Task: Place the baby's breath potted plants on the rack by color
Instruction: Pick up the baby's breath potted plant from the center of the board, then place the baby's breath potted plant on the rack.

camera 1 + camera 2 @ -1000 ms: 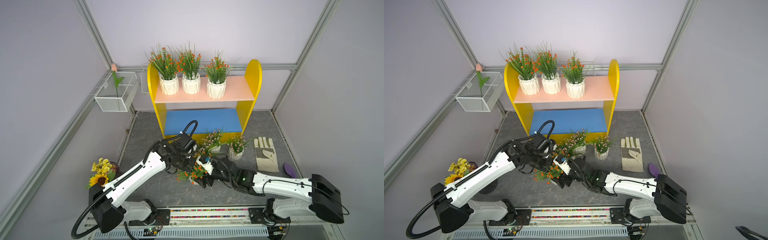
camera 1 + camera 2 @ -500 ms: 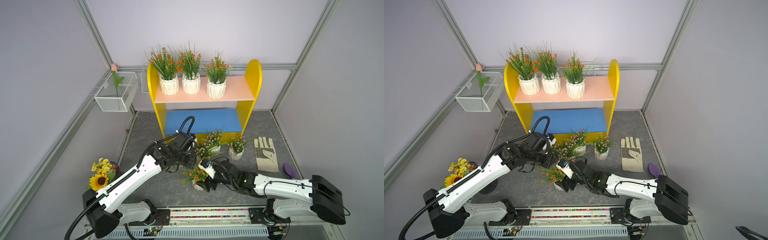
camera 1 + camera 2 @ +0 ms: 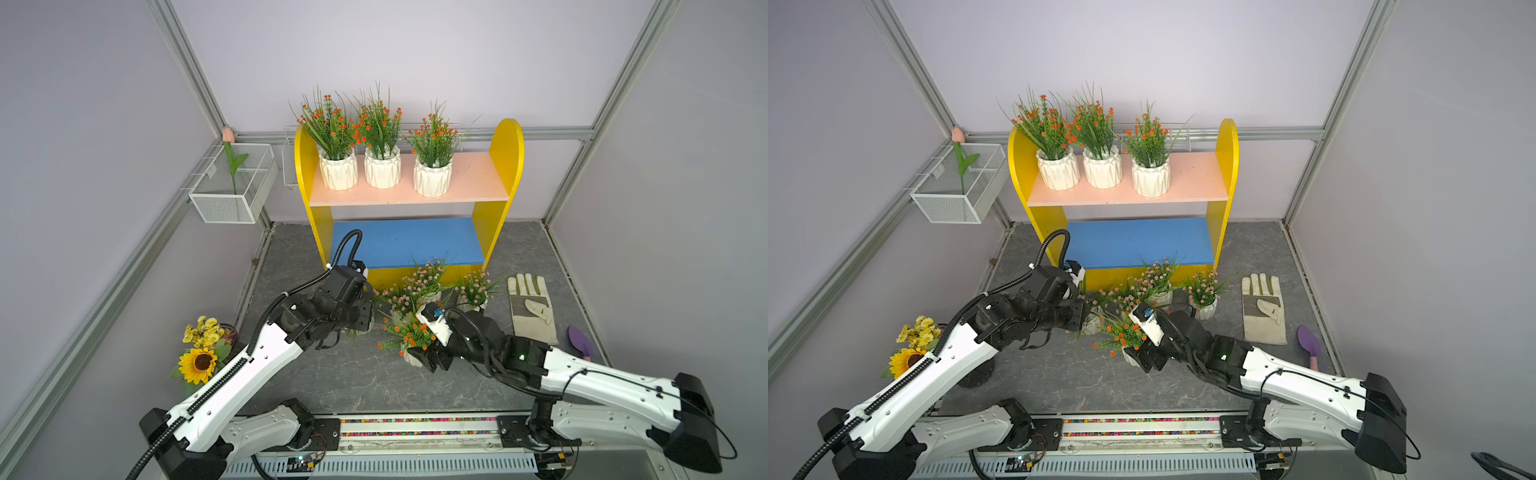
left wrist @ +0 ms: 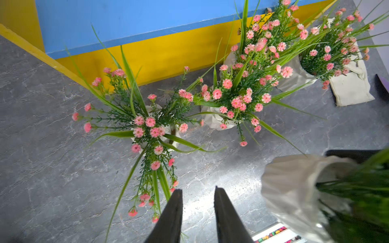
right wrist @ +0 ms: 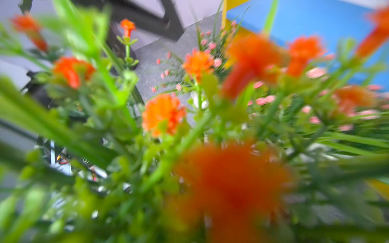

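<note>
Three orange-flowered baby's breath potted plants [image 3: 382, 166] stand on the rack's [image 3: 505, 166] salmon upper board; the blue lower board is bare. A further orange-flowered plant [image 3: 409, 338] leans over the floor, and my right gripper [image 3: 430, 359] is shut on its white pot [image 4: 294, 189]. Its blurred blossoms [image 5: 164, 113] fill the right wrist view and hide the jaws. Several pink-flowered plants [image 4: 151, 126] [image 4: 227, 101] stand on the floor before the rack. My left gripper [image 4: 197, 190] hovers open beside the nearest pink one, with only floor between its fingers.
A work glove [image 3: 530, 307] and a purple trowel [image 3: 579, 340] lie at the right of the floor. A sunflower bouquet [image 3: 201, 353] stands at the left. A wire basket [image 3: 232, 187] with a pink tulip hangs on the left wall.
My left gripper's jaws have parted and that arm has drawn back to the left, away from the orange plant. The right gripper has shifted slightly right with the orange plant.
</note>
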You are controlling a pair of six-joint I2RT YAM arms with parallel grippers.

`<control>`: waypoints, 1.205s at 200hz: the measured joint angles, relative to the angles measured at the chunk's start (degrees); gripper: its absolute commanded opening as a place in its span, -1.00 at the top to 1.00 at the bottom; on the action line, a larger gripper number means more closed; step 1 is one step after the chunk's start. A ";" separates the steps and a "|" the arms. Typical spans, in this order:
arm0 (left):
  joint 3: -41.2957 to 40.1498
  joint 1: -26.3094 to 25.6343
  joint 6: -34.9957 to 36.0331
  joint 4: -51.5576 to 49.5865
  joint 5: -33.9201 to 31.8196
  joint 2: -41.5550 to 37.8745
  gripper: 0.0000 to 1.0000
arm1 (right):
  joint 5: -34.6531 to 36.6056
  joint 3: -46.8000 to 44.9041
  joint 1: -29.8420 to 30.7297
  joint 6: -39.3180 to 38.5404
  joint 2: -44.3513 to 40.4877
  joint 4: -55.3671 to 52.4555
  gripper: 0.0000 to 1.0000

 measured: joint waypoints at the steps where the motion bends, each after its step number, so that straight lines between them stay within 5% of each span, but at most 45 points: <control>1: -0.07 0.00 0.00 0.04 -0.02 -0.04 0.39 | 0.09 0.17 -0.04 0.00 -0.09 -0.20 -0.06; 94: -7.96 0.35 -2.03 7.69 -1.16 -4.94 0.38 | 10.05 24.59 -7.80 -3.15 -0.48 -21.07 -0.06; 241: -15.10 0.35 -4.04 16.37 -0.59 -8.63 0.37 | 10.23 53.22 -20.39 -7.30 14.56 -31.80 -0.07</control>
